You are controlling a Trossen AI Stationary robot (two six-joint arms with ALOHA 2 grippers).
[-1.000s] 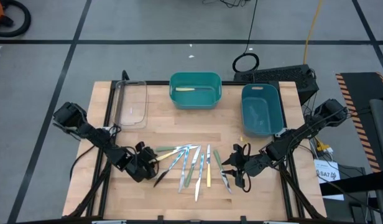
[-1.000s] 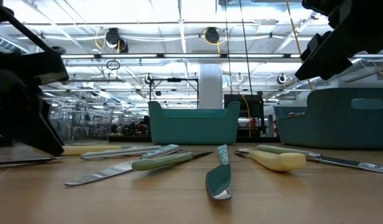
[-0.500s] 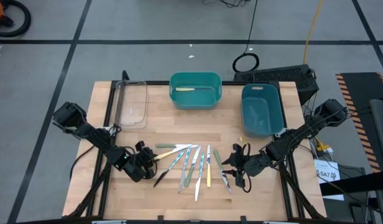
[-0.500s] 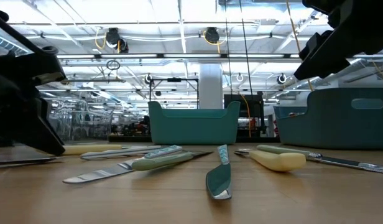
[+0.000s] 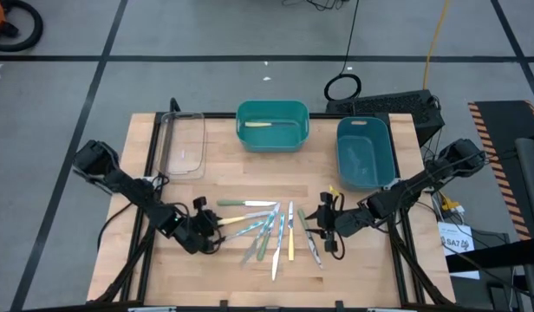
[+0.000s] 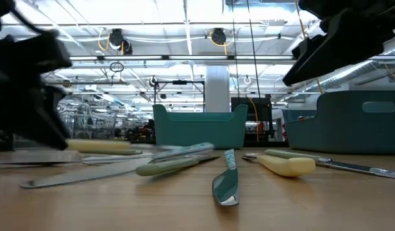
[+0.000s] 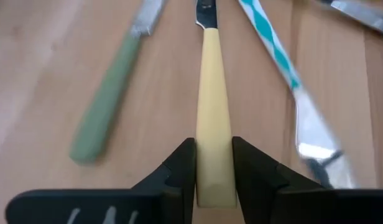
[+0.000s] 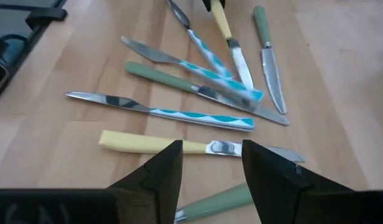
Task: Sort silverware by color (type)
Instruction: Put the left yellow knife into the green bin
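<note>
Left wrist: gripper (image 7: 214,163) clamps yellow knife (image 7: 214,118).

Pale wooden counter (image 5: 224,169) with a dark frame. Near its far edge, a teal bin (image 5: 272,125) as landmark, holding one yellow-handled utensil (image 5: 260,124). Left of the bin, a clear tray (image 5: 182,144); right of it, a blue bin (image 5: 365,152). Nearer than the bin, toward the counter's front, the silverware (image 5: 271,228) scattered in a loose cluster: yellow, pale green and blue-patterned handles, some overlapping, directly on the wood.
</note>
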